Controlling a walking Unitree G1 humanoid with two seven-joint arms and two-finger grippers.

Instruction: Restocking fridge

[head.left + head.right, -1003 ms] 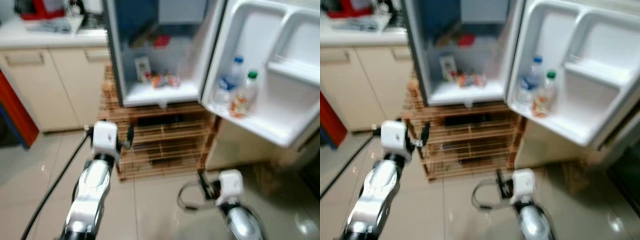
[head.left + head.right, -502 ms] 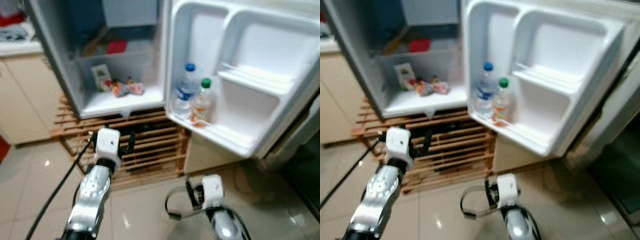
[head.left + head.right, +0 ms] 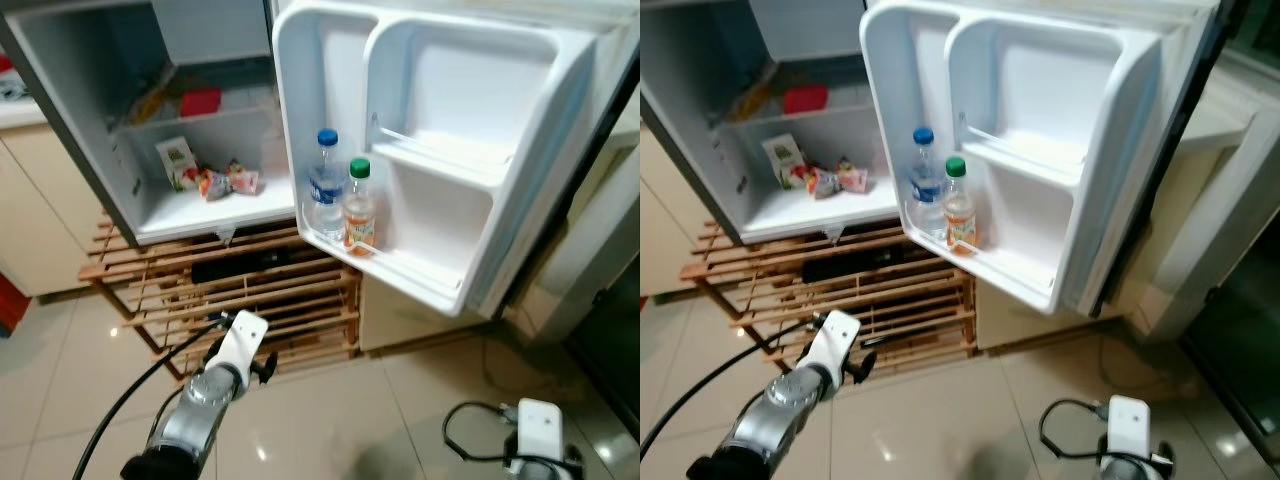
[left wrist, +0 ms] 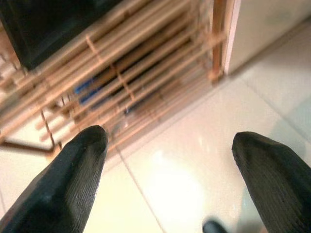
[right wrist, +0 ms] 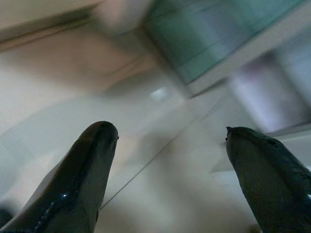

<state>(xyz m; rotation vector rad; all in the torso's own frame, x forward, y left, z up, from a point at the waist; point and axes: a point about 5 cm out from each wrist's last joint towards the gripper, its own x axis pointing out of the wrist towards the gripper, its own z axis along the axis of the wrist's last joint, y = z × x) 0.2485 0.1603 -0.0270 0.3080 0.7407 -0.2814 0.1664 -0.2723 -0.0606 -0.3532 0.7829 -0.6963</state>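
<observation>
— Two bottles (image 3: 343,203) stand side by side on the open fridge door's (image 3: 470,160) lower shelf.
— And my grippers?
— Left gripper (image 4: 170,184) and right gripper (image 5: 170,179) both spread wide, empty, over floor tiles (image 3: 330,420).

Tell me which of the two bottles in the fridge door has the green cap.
The bottle with the orange label, standing on the side farther from the fridge interior. Its neighbour, the clear water bottle, has a blue cap.
</observation>
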